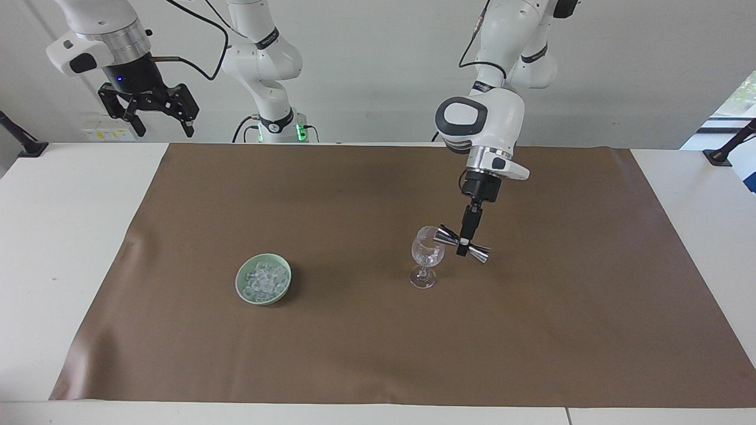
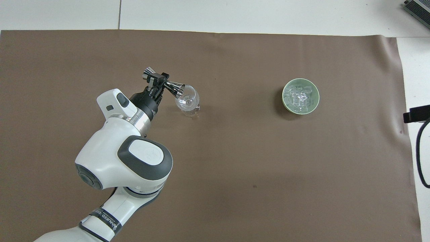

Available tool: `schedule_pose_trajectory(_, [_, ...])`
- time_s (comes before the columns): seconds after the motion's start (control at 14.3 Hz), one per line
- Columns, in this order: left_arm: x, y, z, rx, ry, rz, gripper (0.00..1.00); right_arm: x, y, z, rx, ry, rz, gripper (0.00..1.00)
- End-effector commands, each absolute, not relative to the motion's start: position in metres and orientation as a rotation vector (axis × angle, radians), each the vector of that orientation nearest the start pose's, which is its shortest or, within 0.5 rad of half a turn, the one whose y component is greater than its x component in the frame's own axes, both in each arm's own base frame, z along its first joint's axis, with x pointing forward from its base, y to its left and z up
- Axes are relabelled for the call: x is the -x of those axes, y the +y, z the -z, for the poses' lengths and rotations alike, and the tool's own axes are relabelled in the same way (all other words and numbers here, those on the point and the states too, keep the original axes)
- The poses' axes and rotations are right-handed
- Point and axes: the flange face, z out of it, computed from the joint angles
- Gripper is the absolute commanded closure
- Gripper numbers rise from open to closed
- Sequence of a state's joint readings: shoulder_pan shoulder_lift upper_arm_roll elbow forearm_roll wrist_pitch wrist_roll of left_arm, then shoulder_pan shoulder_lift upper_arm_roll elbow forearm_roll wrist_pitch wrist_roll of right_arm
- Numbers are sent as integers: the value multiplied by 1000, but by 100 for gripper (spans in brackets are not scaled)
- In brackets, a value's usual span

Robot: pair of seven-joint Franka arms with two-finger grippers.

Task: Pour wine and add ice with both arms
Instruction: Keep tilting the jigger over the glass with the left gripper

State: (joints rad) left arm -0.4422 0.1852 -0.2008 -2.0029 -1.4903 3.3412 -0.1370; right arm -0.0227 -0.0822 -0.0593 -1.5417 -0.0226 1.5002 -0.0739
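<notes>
My left gripper [image 1: 463,244] [image 2: 158,80] is shut on the waist of a silver double-ended jigger [image 1: 462,243] [image 2: 163,83]. It holds the jigger tipped on its side, one mouth at the rim of a clear stemmed glass [image 1: 426,255] [image 2: 188,101] that stands on the brown mat. A heap of clear ice cubes [image 1: 263,281] [image 2: 300,97] lies in a pale green bowl [image 1: 244,291] [image 2: 285,102] toward the right arm's end of the table. My right gripper [image 1: 155,112] is open and waits high above the table edge at the right arm's end.
A brown mat [image 1: 354,354] [image 2: 235,185] covers most of the white table [image 1: 53,236]. A black clamp [image 1: 23,141] stands at the right arm's end, another [image 1: 723,150] at the left arm's end.
</notes>
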Motion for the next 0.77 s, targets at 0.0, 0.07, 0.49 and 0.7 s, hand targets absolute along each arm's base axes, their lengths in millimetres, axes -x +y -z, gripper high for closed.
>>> schedule_pose_trajectory(0.0, [-531, -260, -432, -1908, 1168, -705, 100, -518, -52, -676, 3165, 3, 62, 0])
schedule_pose_trajectory(0.07, [-531, -260, -432, -1908, 1168, -705, 100, -517, -52, -676, 3165, 6, 62, 0])
schedule_pose_trajectory(0.49, [-531, -261, -433, -1906, 1169, -705, 100, -521, -41, -672, 3154, 159, 108, 0])
schedule_pose_trajectory(0.7, [-529, -261, -433, -1907, 1169, -710, 100, -519, -36, -664, 3146, 187, 111, 0])
